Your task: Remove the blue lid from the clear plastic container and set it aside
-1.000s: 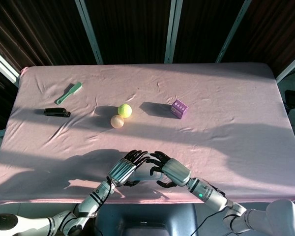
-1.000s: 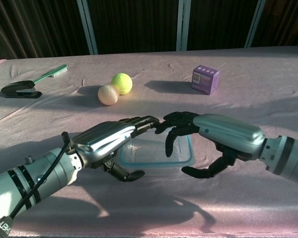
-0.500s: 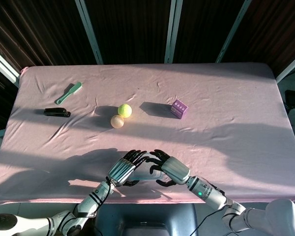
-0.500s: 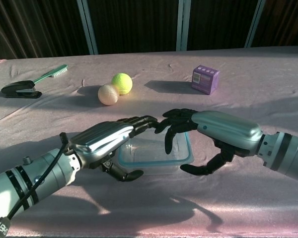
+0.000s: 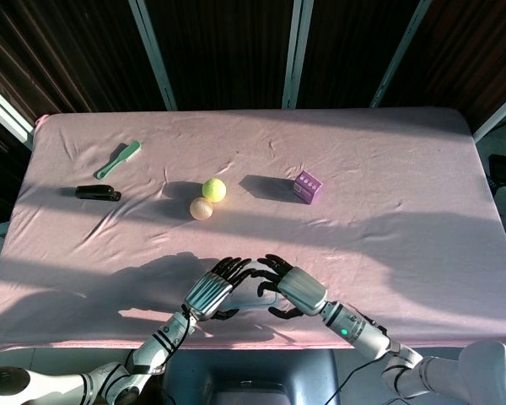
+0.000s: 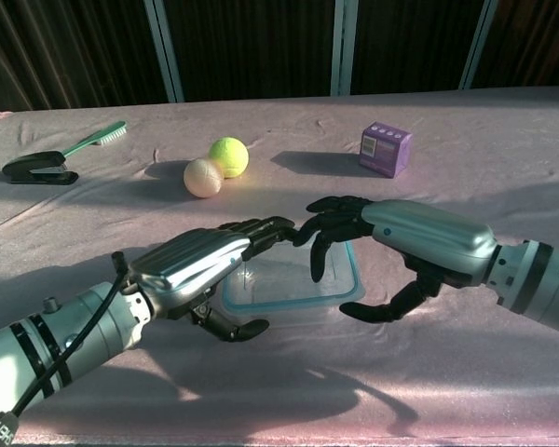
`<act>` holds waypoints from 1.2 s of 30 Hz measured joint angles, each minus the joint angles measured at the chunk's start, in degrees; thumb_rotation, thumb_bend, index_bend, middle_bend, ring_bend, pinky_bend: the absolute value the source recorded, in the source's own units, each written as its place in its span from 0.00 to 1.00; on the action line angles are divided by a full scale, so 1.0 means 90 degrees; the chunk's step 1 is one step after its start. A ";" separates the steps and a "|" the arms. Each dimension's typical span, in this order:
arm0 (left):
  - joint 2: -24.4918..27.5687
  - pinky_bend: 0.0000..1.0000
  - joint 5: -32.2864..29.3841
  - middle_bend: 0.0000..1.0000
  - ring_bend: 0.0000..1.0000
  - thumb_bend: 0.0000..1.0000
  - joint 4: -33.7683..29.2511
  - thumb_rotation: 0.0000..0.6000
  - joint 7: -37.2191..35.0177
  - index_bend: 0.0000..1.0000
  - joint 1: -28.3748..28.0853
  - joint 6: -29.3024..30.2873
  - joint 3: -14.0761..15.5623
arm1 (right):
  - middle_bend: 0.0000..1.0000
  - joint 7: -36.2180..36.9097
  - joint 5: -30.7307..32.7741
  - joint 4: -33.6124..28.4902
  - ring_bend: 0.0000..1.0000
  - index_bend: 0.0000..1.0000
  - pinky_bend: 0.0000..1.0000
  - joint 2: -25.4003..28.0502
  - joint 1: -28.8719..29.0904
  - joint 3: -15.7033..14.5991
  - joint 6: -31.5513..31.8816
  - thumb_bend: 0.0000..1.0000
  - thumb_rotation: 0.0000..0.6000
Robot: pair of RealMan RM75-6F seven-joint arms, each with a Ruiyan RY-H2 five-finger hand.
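The clear plastic container with its blue-rimmed lid lies near the table's front edge, between my two hands. My left hand arches over its left end, fingers at the far edge and thumb by the near left corner, holding it. My right hand spans the right end, with fingers on the far rim and thumb at the near edge, gripping the lid. The lid's right side sits slightly raised. In the head view the container is mostly hidden between the left hand and the right hand.
A yellow ball and a peach ball sit behind the hands. A purple box stands at the back right. A black stapler and a green brush lie at the far left. The pink cloth is bare to the right.
My right hand has risen a little, and the right side of the lid has tilted up with it. The left hand has stayed in place.
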 measured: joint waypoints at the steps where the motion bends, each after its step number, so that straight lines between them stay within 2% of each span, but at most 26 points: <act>1: 0.0001 0.26 -0.0006 0.27 0.21 0.33 0.0004 1.00 0.0004 0.09 -0.0002 -0.0007 -0.0002 | 0.26 -0.0012 0.0001 -0.0004 0.05 0.56 0.06 0.0003 0.0000 0.0002 0.0003 0.48 1.00; 36: -0.0019 0.27 0.0260 0.29 0.22 0.33 0.0275 1.00 -0.0073 0.10 0.0010 0.0146 0.0088 | 0.26 0.0141 0.0046 -0.0019 0.05 0.55 0.06 0.0094 -0.0008 0.0015 0.0062 0.48 1.00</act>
